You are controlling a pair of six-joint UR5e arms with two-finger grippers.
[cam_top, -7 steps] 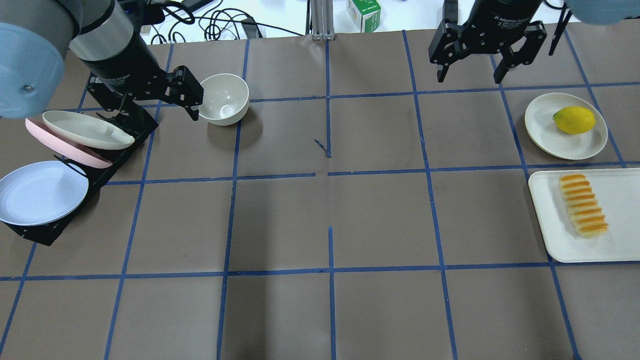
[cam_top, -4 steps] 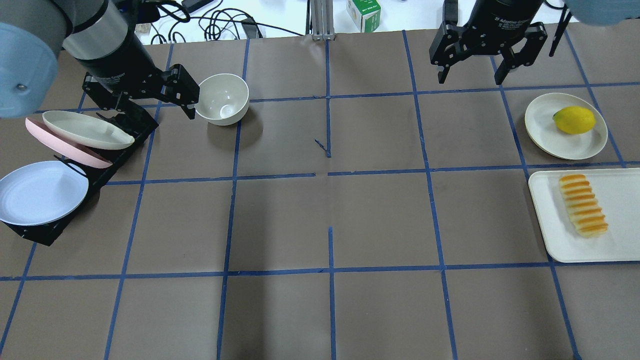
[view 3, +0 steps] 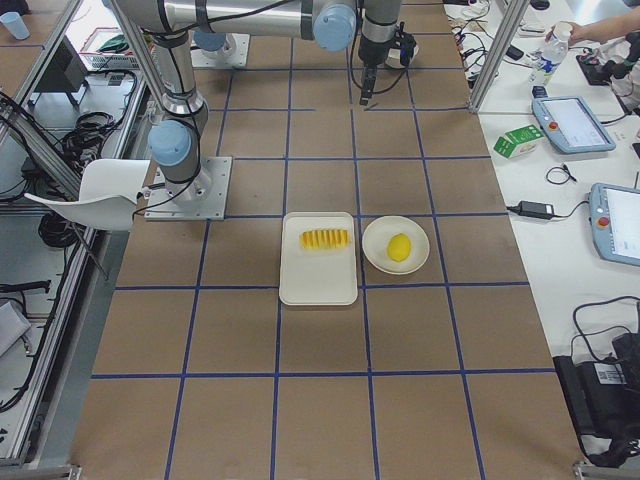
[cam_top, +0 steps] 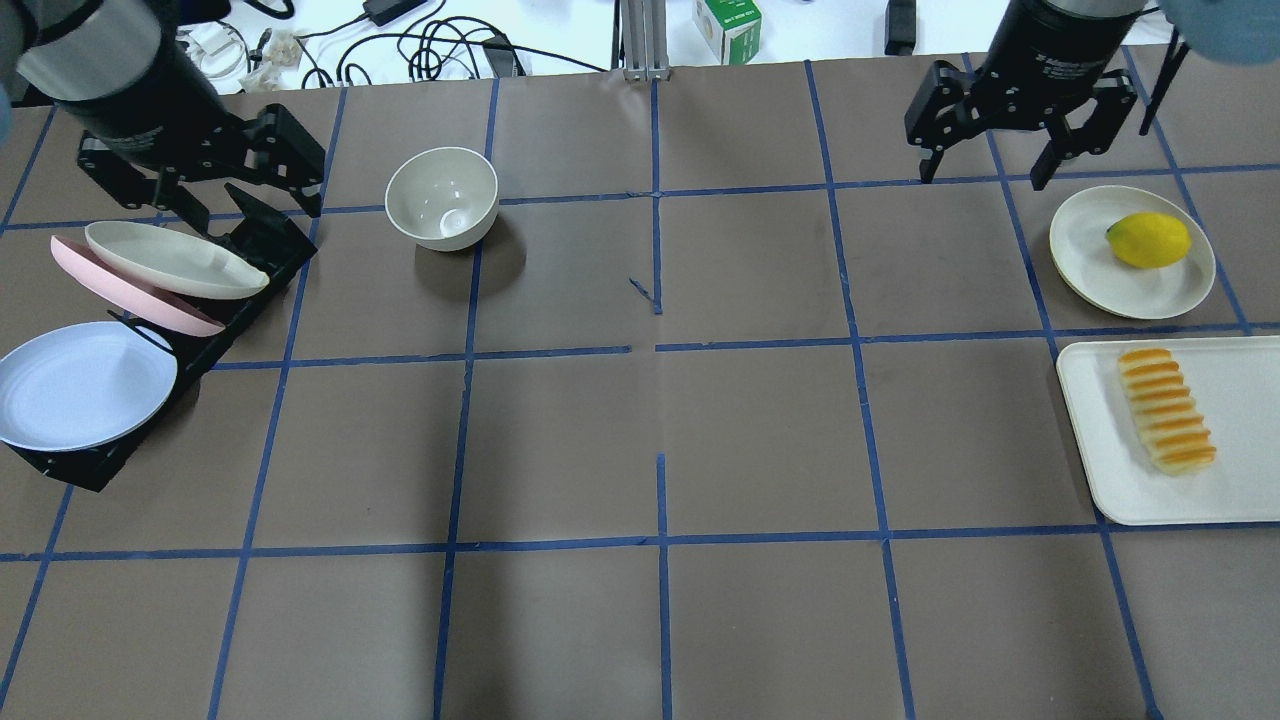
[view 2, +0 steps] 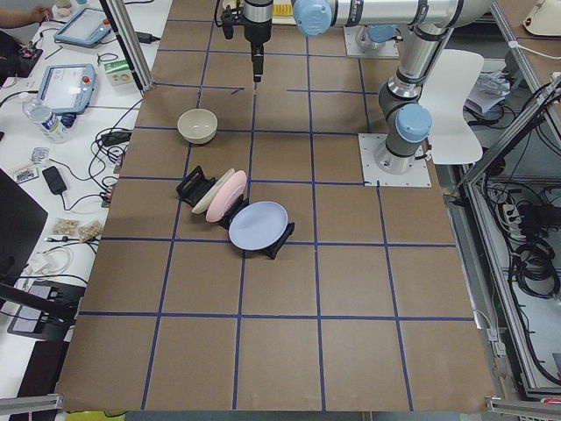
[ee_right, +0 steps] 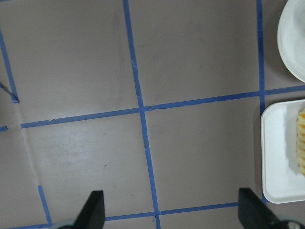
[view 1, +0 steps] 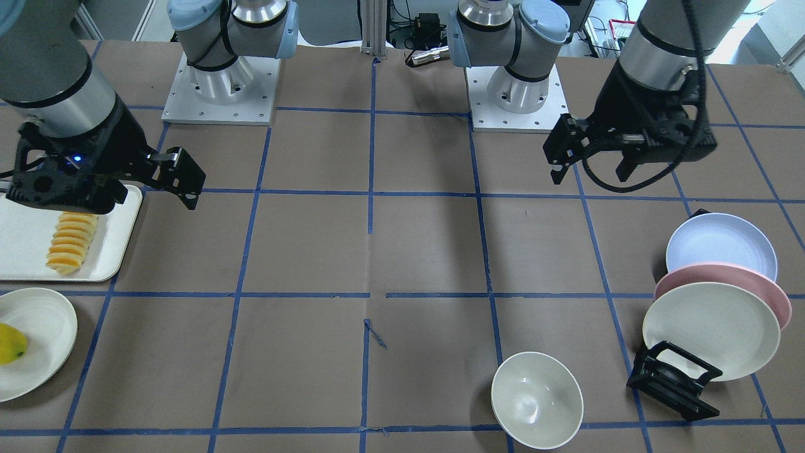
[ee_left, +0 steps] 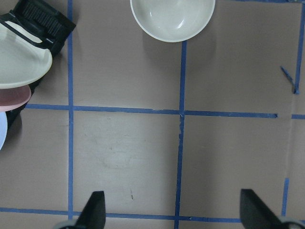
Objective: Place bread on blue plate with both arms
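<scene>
Robotics lab: arms (view 1: 503, 31) bolted to the bench (cam_top: 560, 440), tape grid (cam_top: 760, 541) on top, teach pendants (view 3: 570, 122) and cables (cam_top: 440, 50) past its far edge, aluminium posts (view 3: 493, 55).

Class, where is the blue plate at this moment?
In the overhead view the blue plate leans in the black rack at the far left, beside the pink plate.

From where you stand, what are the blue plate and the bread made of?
The blue plate looks like matte plastic or melamine: even pale colour, no glare. The bread seems a toy, maybe plastic or foam: its orange ridges are very regular, though real bread is possible.
</scene>
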